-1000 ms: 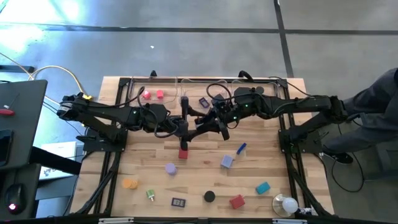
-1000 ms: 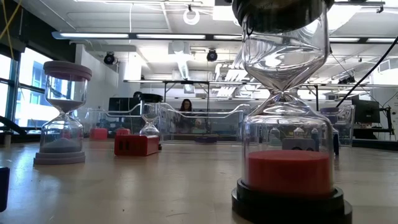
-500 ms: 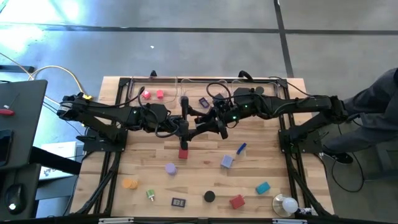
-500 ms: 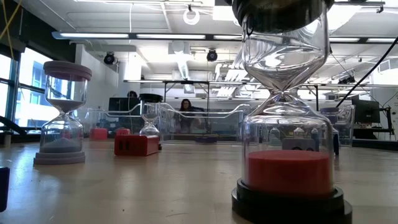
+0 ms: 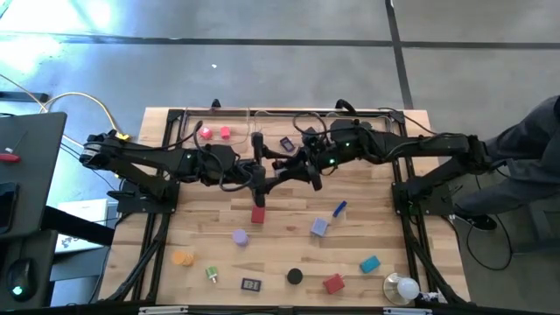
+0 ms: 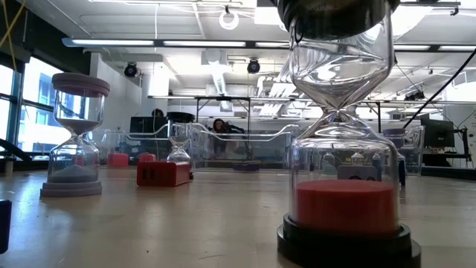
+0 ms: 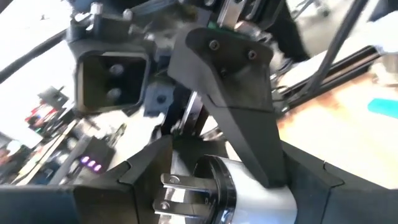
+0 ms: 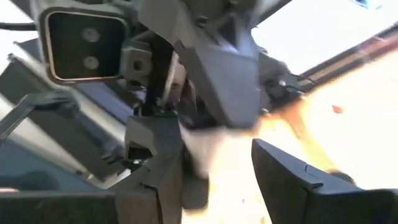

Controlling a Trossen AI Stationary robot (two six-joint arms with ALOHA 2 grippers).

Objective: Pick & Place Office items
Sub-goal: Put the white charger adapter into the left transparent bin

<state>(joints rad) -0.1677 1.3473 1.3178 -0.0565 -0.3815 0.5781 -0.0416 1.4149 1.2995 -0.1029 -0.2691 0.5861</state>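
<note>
wooden counter (image 5: pixel 385 236) fills the high view, framed by dark rails, with clear trays (image 5: pixel 262 115) along the far edge. a person's dark trouser leg pokes in at the right side

both arms reach inward and high and meet just in front of the trays, wrists nearly nose to nose. the left gripper (image 5: pixel 261 184) is mid-counter with the right gripper (image 5: pixel 289 173) just beside it, crossing over it in the left wrist view. left jaws sit narrow-ish on a pale cylinder (image 7: pixel 255 196) with a dark end and metal pins. right jaws: honestly can't tell, there's only a blurry pale smear between them

room-wise the middle is crowded, while the near half of the counter is mostly bare wood between loose pieces: red block (image 5: pixel 258 215) right under the jaws, lavender block (image 5: pixel 319 227), blue stick (image 5: pixel 339 209), lavender cap (image 5: pixel 240 237), orange cap (image 5: pixel 182 258), teal piece (image 5: pixel 369 263), black cap (image 5: pixel 295 276), second red block (image 5: pixel 333 283). pink pieces (image 5: pixel 214 133) are in the left tray. white bulb (image 5: pixel 404 287) hugs the near right corner

dark clip (image 5: pixel 251 284) has pale marks, too small to read

from the low view the caps turn out to be hourglasses, the red-sand hourglass (image 6: pixel 343 134) closest
</note>
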